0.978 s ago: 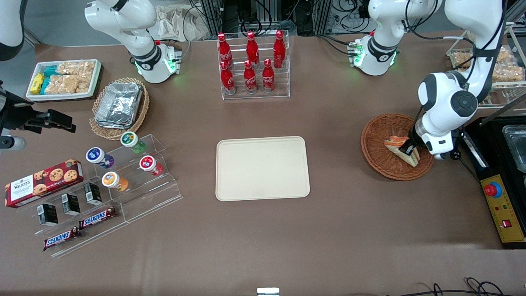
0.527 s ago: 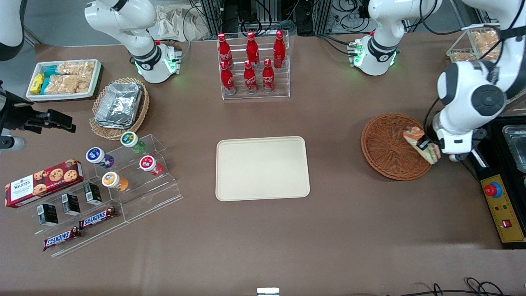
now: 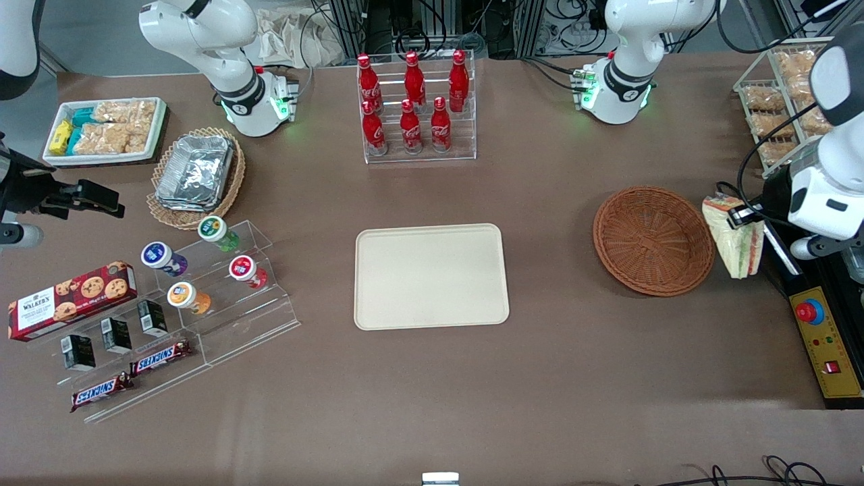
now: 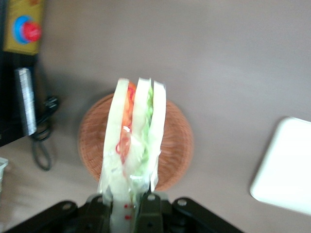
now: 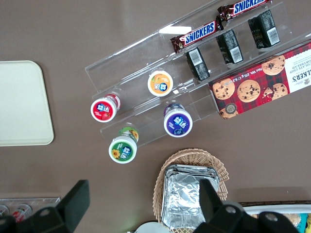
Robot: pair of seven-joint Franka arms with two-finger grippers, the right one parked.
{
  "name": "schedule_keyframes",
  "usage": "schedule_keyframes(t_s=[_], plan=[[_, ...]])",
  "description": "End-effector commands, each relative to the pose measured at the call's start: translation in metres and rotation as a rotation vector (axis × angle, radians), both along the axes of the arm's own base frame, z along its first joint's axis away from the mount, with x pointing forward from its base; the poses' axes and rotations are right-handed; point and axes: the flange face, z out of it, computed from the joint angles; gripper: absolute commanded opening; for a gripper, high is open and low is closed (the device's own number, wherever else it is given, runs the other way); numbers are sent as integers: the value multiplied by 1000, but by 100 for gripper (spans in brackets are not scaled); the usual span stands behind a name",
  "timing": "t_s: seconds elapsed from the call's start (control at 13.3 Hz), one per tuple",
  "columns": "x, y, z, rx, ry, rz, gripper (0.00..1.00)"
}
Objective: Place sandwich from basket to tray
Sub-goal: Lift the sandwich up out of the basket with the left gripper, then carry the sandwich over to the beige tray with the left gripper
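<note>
Tool (image 4: 127, 201) clamped on sandwich (image 3: 734, 233), lifted clear of basket (image 3: 653, 241), toward working arm's end of bench. Soft, light, slippery wrap; best pinched gently across bread faces. Tray (image 3: 431, 276) well apart.

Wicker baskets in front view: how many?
2. The reddish-brown basket sits empty toward the working arm's end, beside the sandwich held by the gripper. The tan basket with foil containers lies toward the parked arm's end.

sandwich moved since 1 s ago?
Yes. The sandwich, held by the end effector, left the basket and now hangs beside it, away from the tray.
</note>
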Motion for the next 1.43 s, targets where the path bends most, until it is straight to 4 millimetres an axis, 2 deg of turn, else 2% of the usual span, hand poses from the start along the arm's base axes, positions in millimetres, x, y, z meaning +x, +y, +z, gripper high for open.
schedule_keyframes(t_s=[0.0,0.08,0.3,0.45,0.6,0.68,0.83,0.9,1.05,1.2,1.35], plan=[[16,-50,11,-75,-1,-81,0],[14,-73,11,-81,-5,-101,0],[20,-146,-24,-115,12,-143,0],[24,-198,-63,-134,29,-145,0],[21,-259,-109,-137,39,-128,0],[20,-282,-136,-121,38,-120,0],[17,-315,-189,-93,46,-137,0],[12,-332,-208,-97,49,-147,0],[6,-350,-250,-101,59,-154,0],[-5,-358,-278,-63,61,-168,0],[-9,-367,-295,-61,61,-130,0]])
